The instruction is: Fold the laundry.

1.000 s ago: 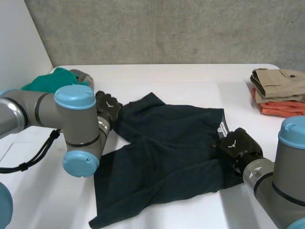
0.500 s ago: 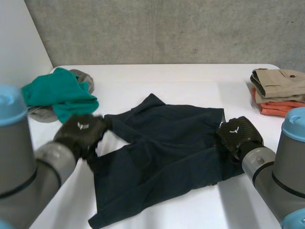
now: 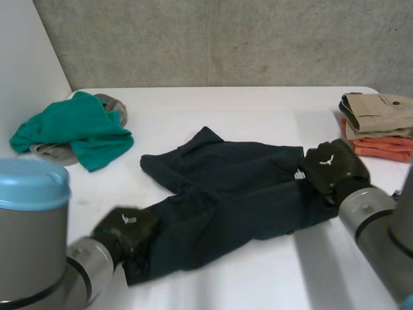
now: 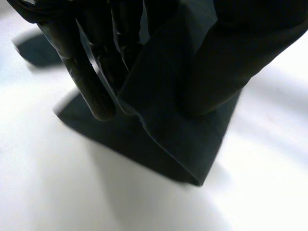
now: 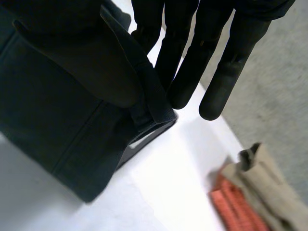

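Nearest the robot, the left robot hand (image 3: 126, 229) is at the near leg hem of the dark shorts (image 3: 226, 200). In its wrist view the fingers (image 4: 89, 84) lie against one side of the hem fold and the cloth rises out of them, so it looks pinched on the shorts and not merely resting there. The shorts lie across the middle of the white bench (image 3: 258, 116), spread out but rumpled, with one leg toward the left arm and the other angled away. At the waistband end, the right robot hand (image 3: 332, 169) has straight fingers (image 5: 178, 62) on one side of the band and its thumb on the other, clamping the shorts there. No fold shows in the shorts yet. With both ends held, this looks like the straightening before a first fold. Farther off on the left arm's side, a crumpled green garment (image 3: 74, 129) sits on a grey one (image 3: 115, 103), both left to do. At the far corner on the right arm's side, a beige piece (image 3: 377, 111) rests on an orange one (image 3: 381, 147), both already folded and stacked.
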You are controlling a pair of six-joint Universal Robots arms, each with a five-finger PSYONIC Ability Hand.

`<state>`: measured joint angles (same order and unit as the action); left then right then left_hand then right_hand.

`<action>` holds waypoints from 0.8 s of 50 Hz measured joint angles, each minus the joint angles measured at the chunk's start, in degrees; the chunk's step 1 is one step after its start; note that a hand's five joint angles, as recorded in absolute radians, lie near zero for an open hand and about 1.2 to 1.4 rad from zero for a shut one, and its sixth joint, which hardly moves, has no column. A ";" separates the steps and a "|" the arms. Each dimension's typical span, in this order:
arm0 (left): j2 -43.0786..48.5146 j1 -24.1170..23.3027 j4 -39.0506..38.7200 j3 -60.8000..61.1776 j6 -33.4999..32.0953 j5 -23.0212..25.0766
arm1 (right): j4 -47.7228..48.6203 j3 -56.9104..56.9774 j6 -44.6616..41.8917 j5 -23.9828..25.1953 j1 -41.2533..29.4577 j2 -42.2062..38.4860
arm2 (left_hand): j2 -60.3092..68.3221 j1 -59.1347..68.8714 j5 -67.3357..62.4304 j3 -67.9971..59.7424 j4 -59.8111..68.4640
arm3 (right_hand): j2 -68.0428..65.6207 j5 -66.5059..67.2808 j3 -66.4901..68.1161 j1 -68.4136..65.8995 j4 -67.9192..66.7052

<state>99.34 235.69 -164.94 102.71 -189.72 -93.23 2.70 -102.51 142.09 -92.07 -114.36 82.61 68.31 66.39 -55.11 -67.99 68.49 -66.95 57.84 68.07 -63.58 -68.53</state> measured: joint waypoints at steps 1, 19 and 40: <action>-1.18 -0.25 0.46 -0.93 -0.25 -0.53 | -1.41 0.37 -1.10 0.05 0.02 1.29 | 0.01 0.00 0.00 0.01 0.00 | 0.00 0.00 0.02 0.00 0.00; -21.32 -2.03 10.29 -28.00 -10.33 -3.84 | -21.33 25.90 -9.78 0.37 1.17 18.83 | 0.09 0.00 0.00 -0.02 0.05 | 0.00 0.00 0.23 0.00 0.00; 14.28 2.38 -15.68 -40.74 -14.46 -3.17 | -2.63 31.89 -3.13 -2.45 0.89 -12.03 | 0.26 0.00 0.00 -0.29 0.29 | 0.00 0.00 0.23 0.00 -0.01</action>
<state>113.62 238.07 -180.62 61.98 -204.18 -96.39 0.06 -70.62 138.96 -94.52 -113.48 70.57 68.57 66.39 -55.11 -68.29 68.78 -66.95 57.85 68.30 -63.58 -68.54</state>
